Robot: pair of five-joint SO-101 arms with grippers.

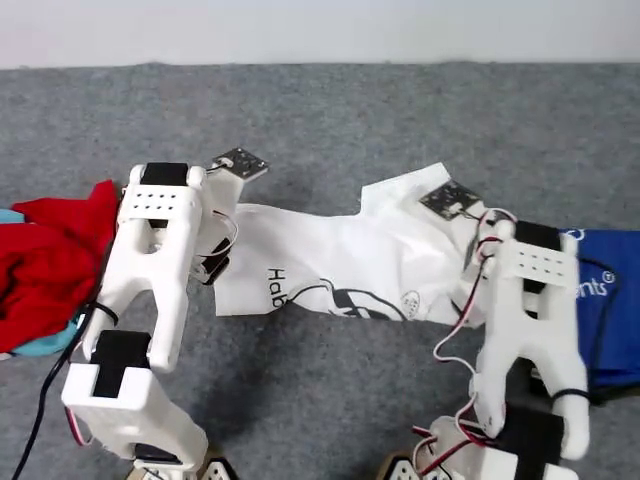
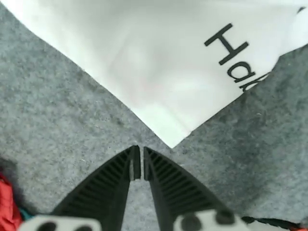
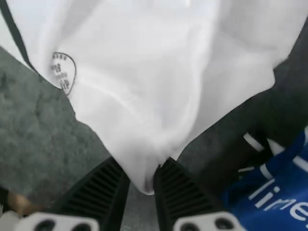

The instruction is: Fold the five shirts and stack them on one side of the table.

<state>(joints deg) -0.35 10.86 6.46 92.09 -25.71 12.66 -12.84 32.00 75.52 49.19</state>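
Observation:
A white shirt (image 1: 340,260) with black print lies spread across the middle of the grey table. Its hem corner (image 2: 175,137) ends just short of my left gripper (image 2: 138,166), whose fingers are shut with nothing between them. My right gripper (image 3: 143,180) is shut on a fold of the white shirt (image 3: 144,96) at its other end. A blue shirt (image 1: 605,300) lies under and beside the right arm, and its white lettering (image 3: 276,197) appears in the right wrist view. A red shirt (image 1: 50,260) lies crumpled at the left edge over a teal one (image 1: 45,345).
The grey felt table (image 1: 330,130) stretches back to a white wall. Both arm bases stand at the near edge, with loose wires (image 1: 465,320) hanging by the right arm.

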